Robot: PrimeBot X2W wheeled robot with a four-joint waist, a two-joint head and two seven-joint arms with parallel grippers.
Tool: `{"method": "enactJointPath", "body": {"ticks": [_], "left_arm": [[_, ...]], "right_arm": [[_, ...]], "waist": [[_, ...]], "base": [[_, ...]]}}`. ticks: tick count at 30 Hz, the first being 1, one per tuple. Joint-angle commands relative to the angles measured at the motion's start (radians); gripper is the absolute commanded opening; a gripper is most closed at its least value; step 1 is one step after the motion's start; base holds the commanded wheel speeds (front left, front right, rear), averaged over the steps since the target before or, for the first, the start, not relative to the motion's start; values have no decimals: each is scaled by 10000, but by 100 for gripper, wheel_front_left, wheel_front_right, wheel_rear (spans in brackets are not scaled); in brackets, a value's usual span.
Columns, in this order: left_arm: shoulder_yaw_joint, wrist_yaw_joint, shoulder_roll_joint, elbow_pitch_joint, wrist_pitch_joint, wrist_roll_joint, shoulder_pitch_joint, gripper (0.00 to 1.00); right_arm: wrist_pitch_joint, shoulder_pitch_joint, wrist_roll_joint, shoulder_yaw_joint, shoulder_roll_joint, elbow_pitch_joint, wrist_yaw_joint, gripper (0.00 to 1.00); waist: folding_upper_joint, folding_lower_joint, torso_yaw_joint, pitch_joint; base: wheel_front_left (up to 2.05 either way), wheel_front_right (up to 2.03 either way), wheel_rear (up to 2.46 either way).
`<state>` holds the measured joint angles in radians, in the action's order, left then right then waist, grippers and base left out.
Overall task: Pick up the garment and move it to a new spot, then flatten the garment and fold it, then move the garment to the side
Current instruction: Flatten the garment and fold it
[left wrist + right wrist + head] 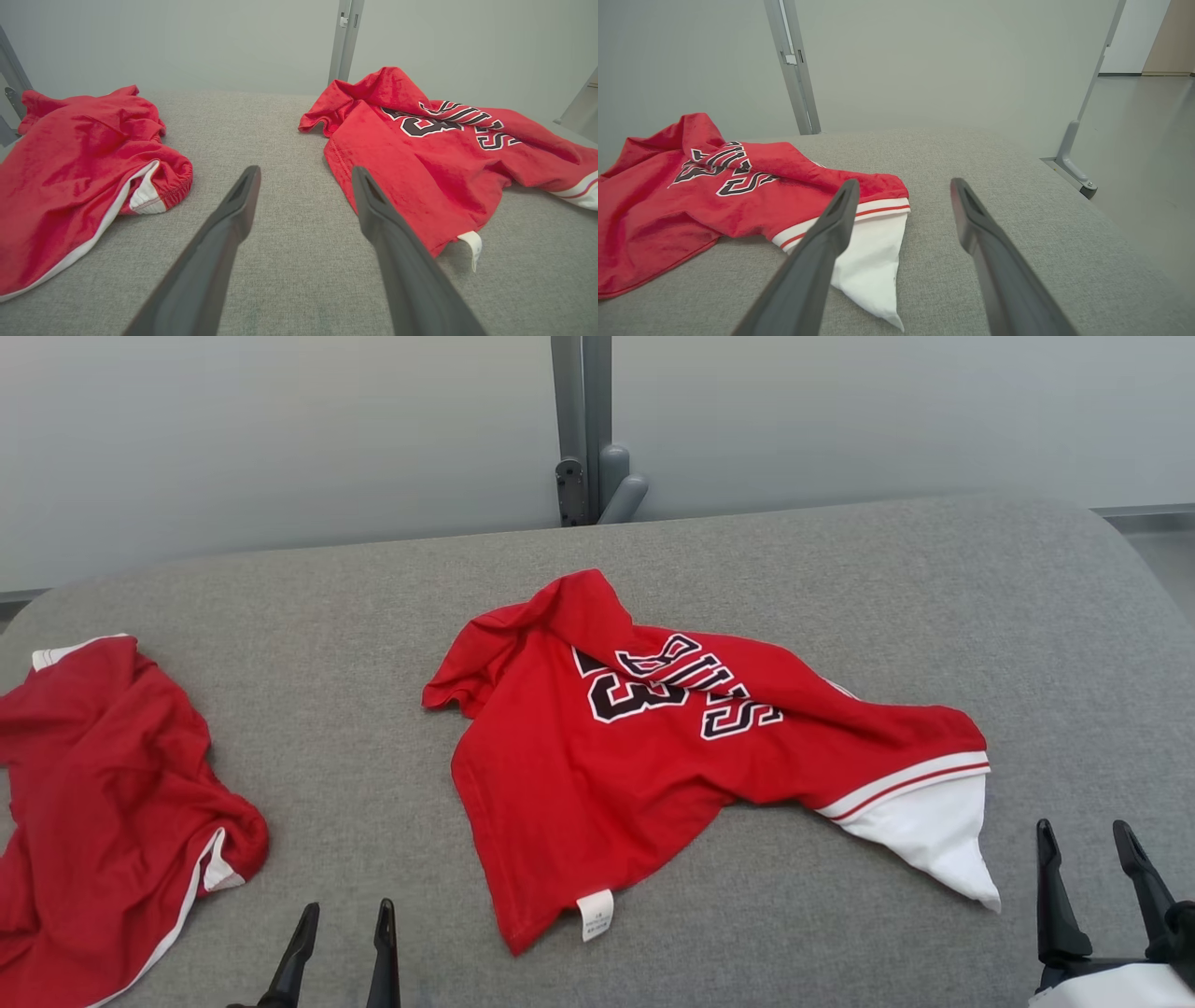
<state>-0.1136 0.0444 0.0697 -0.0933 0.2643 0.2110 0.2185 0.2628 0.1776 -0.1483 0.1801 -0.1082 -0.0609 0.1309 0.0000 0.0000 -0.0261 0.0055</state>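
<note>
A grey fabric-covered surface (822,579) with rounded far corners takes up the foreground. It is backed by a pale grey wall (280,429), and a grey upright post (581,420) rises behind its far edge. A red jersey (579,775) lies crumpled near the middle of the surface. Black lettering (681,686) edged in white runs across its upper part (tilted down to the right in the head view, and partly lost in a fold). Its right end finishes in a white and red striped band and a white section (934,831) that tapers to a point toward the near right. A small white label (596,913) sticks out at its near hem. A second red garment (103,784) with white trim sits bunched at the left edge of the surface, well apart from the jersey. The left gripper (348,907) shows at the lower left with its two dark fingers spread and empty, over the bare fabric between the two garments. In the left wrist view its right finger overlaps the jersey's near edge, though contact cannot be told. The right gripper (1083,828) is at the lower right, fingers likewise parted with nothing between them, near the jersey's white point. The right wrist view shows a smooth grey floor (1148,140) beyond the surface's right edge.
</note>
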Motion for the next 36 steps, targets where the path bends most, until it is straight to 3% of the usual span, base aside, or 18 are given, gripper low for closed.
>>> {"method": "enactJointPath", "body": {"ticks": [1, 14, 25, 31, 36], "left_arm": [[76, 73, -62, 16, 0, -62, 38, 100], [196, 303, -185, -126, 0, -191, -13, 100], [-65, 150, -190, -174, 0, 130, -125, 100], [-631, 115, -189, -489, -40, 477, -290, 100], [-1268, -285, -179, -771, -1177, 831, -702, 100]], "right_arm": [[30, -119, 73, -8, -10, -22, -3, 100], [30, -149, 107, -297, -100, -206, -3, 100], [30, -213, -67, -411, -130, -271, -3, 100], [22, -430, -278, -525, -495, -756, -3, 100], [-1516, -799, -616, -919, -1060, -1219, -3, 100]], "waist": [[0, 0, 26, -7], [0, 0, 225, -132], [0, 0, 245, -112], [0, 0, 150, -65], [0, 0, 9, 148]], "base": [[0, 0, 0], [0, 0, 0], [0, 0, 0], [0, 0, 0], [0, 0, 0]]}}
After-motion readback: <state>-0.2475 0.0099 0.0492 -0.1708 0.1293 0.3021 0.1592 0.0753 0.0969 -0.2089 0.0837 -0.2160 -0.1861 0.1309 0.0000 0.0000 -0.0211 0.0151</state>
